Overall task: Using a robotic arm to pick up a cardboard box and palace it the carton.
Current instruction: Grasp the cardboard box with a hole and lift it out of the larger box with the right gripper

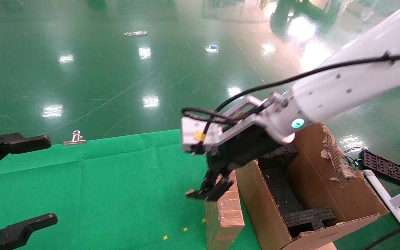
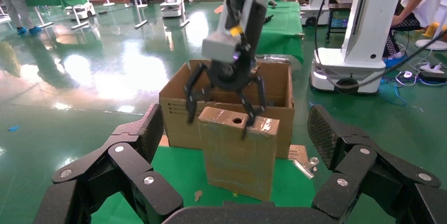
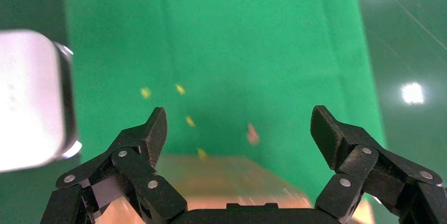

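Two fingers of the right gripper (image 1: 209, 189) spread wide hang beside the top of the cardboard box (image 1: 223, 215), standing upright on green cloth against the carton (image 1: 311, 194); left gripper (image 1: 12, 184) open, well apart

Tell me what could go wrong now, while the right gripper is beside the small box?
1. The right gripper is open beside the top of the small box, which stands upright on the green cloth; an off-centre close might tip it.
2. The big carton stands right beside the box, so a finger may catch its wall.
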Controlling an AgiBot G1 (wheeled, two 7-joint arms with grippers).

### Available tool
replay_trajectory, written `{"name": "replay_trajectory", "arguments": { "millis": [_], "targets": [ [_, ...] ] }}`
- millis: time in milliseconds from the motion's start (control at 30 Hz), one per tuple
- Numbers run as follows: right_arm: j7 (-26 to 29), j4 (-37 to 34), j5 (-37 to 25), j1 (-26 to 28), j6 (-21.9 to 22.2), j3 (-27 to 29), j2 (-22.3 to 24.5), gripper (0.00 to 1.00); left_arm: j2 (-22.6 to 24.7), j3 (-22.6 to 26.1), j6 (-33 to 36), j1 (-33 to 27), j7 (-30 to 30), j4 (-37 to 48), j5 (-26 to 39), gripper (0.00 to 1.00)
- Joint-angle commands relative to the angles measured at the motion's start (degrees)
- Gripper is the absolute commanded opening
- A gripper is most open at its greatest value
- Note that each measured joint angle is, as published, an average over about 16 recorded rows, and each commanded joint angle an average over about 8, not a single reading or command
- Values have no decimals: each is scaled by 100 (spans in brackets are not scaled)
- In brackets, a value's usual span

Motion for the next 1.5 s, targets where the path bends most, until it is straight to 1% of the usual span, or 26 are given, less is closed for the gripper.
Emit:
{"name": "replay_trajectory", "arguments": {
  "millis": [33, 300, 600, 800, 933, 1000, 1067, 1233, 1300, 1400, 1500],
  "targets": [
    [25, 3, -2, 275, -8, -240, 74, 100, 0, 1, 0, 0, 0, 0, 0, 100],
    [472, -8, 6, 998, 3, -1372, 80, 100, -1, 3, -1, -1, 1, 0, -2, 100],
    [1101, -11, -122, 1594, 37, -2515, -241, 100, -2, 5, -2, -1, 3, 0, -3, 100],
    [1473, -14, -120, 1872, 76, -3103, -454, 100, -3, 7, -3, -2, 3, 0, -5, 100],
    [1749, -19, -119, 2068, 122, -3364, -537, 100, -3, 8, -3, -2, 4, 0, -5, 100],
    [2041, -35, -131, 2176, 181, -3435, -520, 100, -3, 8, -4, -2, 4, 0, -6, 100],
    [2522, -79, -67, 2245, 238, -3461, -455, 100, -4, 9, -4, -2, 4, 0, -6, 100],
    [4152, -498, 253, 2250, 261, -3482, -286, 100, -4, 10, -4, -2, 5, 0, -7, 100],
    [4625, -786, 482, 2181, 220, -3479, -257, 100, -4, 11, -5, -2, 5, 0, -7, 100],
    [4986, -1259, 791, 2060, 166, -3474, -257, 100, -5, 11, -5, -3, 6, 0, -8, 100],
    [5032, -1669, 1101, 1926, 129, -3457, -263, 100, -5, 12, -5, -3, 6, 0, -8, 100]
  ]
}}
